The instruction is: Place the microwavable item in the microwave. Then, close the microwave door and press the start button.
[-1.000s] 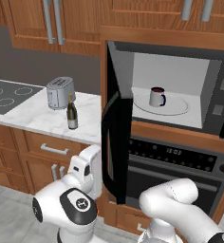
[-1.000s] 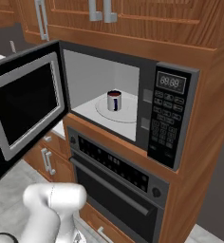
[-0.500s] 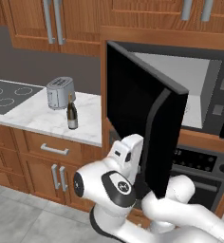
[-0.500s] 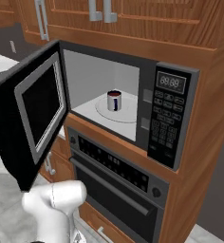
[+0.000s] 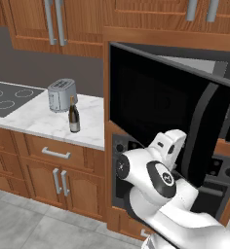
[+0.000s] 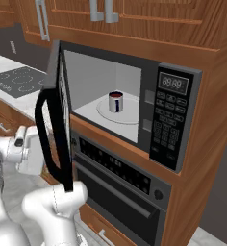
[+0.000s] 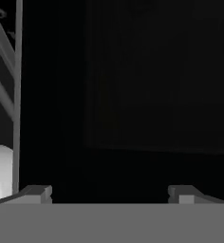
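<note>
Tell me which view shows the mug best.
The right base view: the mug stands in plain sight on the turntable inside the microwave. In the left base view the half-closed door blocks it; the hand view faces the dark door panel.

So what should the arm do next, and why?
Probably keep pushing the door toward shut. The mug already sits on the turntable inside the microwave, the door hangs roughly half closed, and the open claw faces its dark outer panel.
</note>
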